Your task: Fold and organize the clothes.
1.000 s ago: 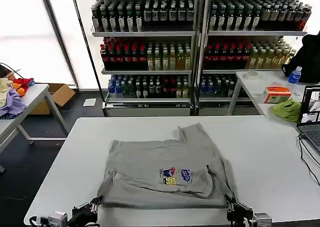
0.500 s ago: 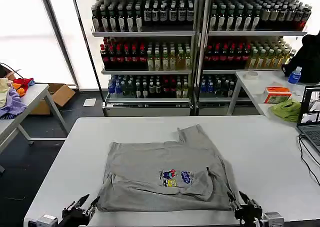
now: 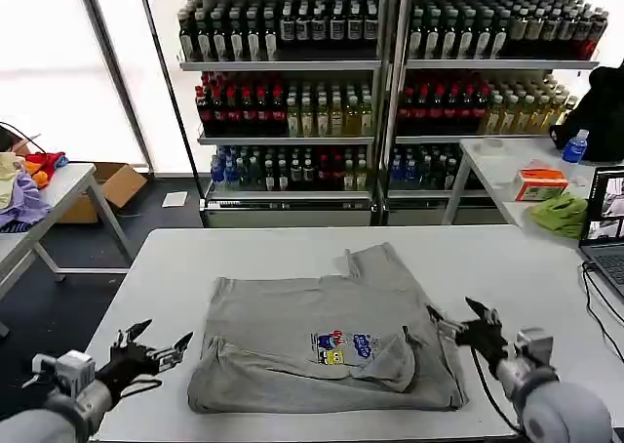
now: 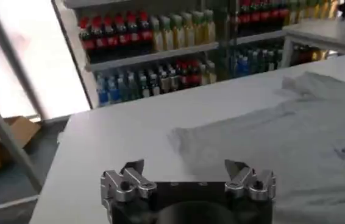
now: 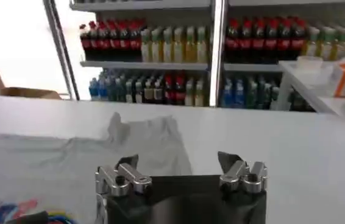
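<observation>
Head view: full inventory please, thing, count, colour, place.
Shirt: one, grey with a small multicoloured print, partly folded at the middle of the white table.
Bottles: many, dark, red, green and yellow, on shelves behind.
Green cloth: one, on the side table at the right.
Orange box: one, same side table.
Laptop: one, right edge.
Coloured cloths: a pile, lilac, yellow and orange, on the left table.
Cardboard box: one, brown, on the floor at left.
Left gripper: open, beside the shirt's left edge.
Right gripper: open, by the shirt's right edge.
</observation>
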Motion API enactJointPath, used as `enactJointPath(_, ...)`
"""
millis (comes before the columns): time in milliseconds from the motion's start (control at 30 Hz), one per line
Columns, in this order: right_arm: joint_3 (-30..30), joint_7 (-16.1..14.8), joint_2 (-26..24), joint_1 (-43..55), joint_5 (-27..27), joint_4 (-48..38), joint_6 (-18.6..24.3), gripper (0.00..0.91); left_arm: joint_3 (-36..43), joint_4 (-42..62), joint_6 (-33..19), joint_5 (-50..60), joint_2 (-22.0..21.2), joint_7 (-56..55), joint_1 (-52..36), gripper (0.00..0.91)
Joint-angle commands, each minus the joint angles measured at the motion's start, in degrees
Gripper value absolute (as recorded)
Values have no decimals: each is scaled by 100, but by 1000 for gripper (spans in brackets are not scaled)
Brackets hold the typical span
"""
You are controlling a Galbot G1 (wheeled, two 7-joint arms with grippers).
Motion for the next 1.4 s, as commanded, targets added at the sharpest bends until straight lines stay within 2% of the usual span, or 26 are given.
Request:
enactJointPath(33,-1648,-624,152,2964,-52,-2677,-55,907,2061,2171,-75,-412,517,1134,-3057,907)
enactJointPath(167,-2069,-764,467,3501,-380,-3326,-51,907,2748,2823,-108,-331,226,1186,-3811,907)
enactJointPath(367,-2106,-844,726,3584,-540,-3814,-54,907,3357,3603,-382,-532,42,1126,-4432,907)
enactJointPath(667,-1983,-847,980,3428,-489,-4011,-54,907,3591,4243,-504,-494,-175,1087,-4728,907)
enactJointPath(867,-1984,-909,1186,3429,-638,-4244,-55,907,3595,4428,-543,-515,-275,1072,-4752,907)
enactJointPath(933,-1999,-913,1245,3461,-643,-4341,-55,907,3605,4548,-556,-516,-286,1100,-4751,897)
enactJointPath(1067,-2018,-934,1297,3515,-649,-4466,-52,907,3592,4582,-548,-555,-291,1118,-4607,786)
enactJointPath(1100,-2037,-938,1305,3537,-650,-4516,-51,242,3592,4554,-548,-549,-292,1142,-4564,685)
enactJointPath(1133,-2046,-936,1322,3562,-648,-4578,-50,0,3589,4542,-534,-550,-321,1137,-4523,635)
enactJointPath(1167,-2051,-944,1334,3582,-651,-4645,-52,0,3586,4546,-528,-549,-333,1139,-4517,514)
enactJointPath(1200,-2051,-954,1344,3595,-649,-4672,-54,0,3588,4559,-527,-543,-354,1138,-4499,353)
enactJointPath(1233,-2074,-951,1359,3609,-664,-4725,-54,0,3589,4576,-527,-534,-363,1128,-4479,252)
enactJointPath(1267,-2081,-954,1372,3611,-727,-4764,-55,0,3589,4560,-522,-535,-366,1132,-4444,202)
enactJointPath(1300,-2081,-959,1386,3610,-754,-4799,-55,0,3590,4512,-519,-529,-363,1136,-4397,111)
enactJointPath(1333,-2082,-970,1391,3601,-755,-4825,-57,0,3584,4466,-509,-531,-360,1134,-4336,111)
enactJointPath(1367,-2076,-976,1397,3588,-750,-4839,-54,0,3580,4420,-497,-532,-357,1135,-4284,10)
enactJointPath(1400,-2063,-983,1403,3573,-744,-4845,-54,0,3571,4377,-500,-513,-360,1126,-4240,10)
